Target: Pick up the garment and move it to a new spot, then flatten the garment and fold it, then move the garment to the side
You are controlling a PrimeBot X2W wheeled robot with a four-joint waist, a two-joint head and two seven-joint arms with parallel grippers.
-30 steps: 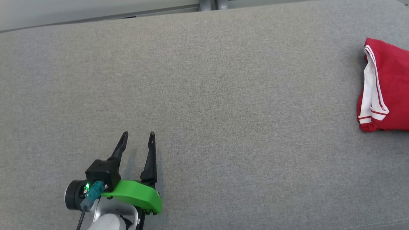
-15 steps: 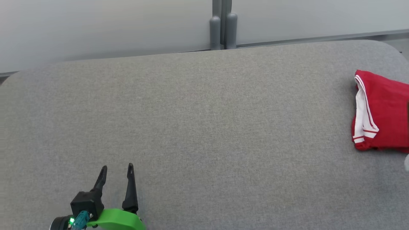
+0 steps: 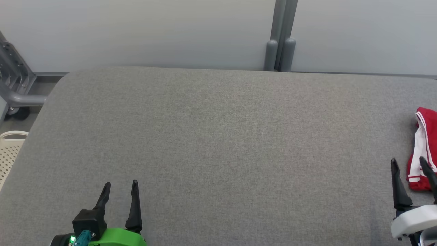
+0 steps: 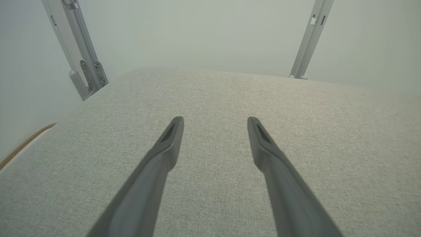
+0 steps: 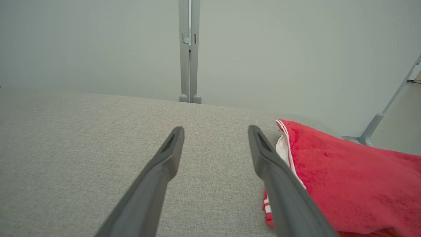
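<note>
The garment (image 3: 426,143) is red with white striped trim and lies folded at the far right of the grey fabric table (image 3: 218,136); the picture's edge cuts it off. My right gripper (image 3: 408,160) stands open just in front of its left end, and its right finger overlaps the white trim. In the right wrist view the garment (image 5: 345,184) lies to the right of my open right gripper (image 5: 215,129), behind its right finger. My left gripper (image 3: 121,184) is open over bare table at the lower left, and the left wrist view shows nothing between the left gripper (image 4: 215,120) fingers.
A grey post (image 3: 281,44) stands against the pale wall behind the table's far edge. Off the table's left end are a grey metal frame on a wheel (image 3: 13,89) and a white perforated basket (image 3: 8,153).
The head camera has tilted up and turned, so the whole picture has shifted and the wall now shows. My right gripper has come into view beside the garment. Both grippers stay open.
</note>
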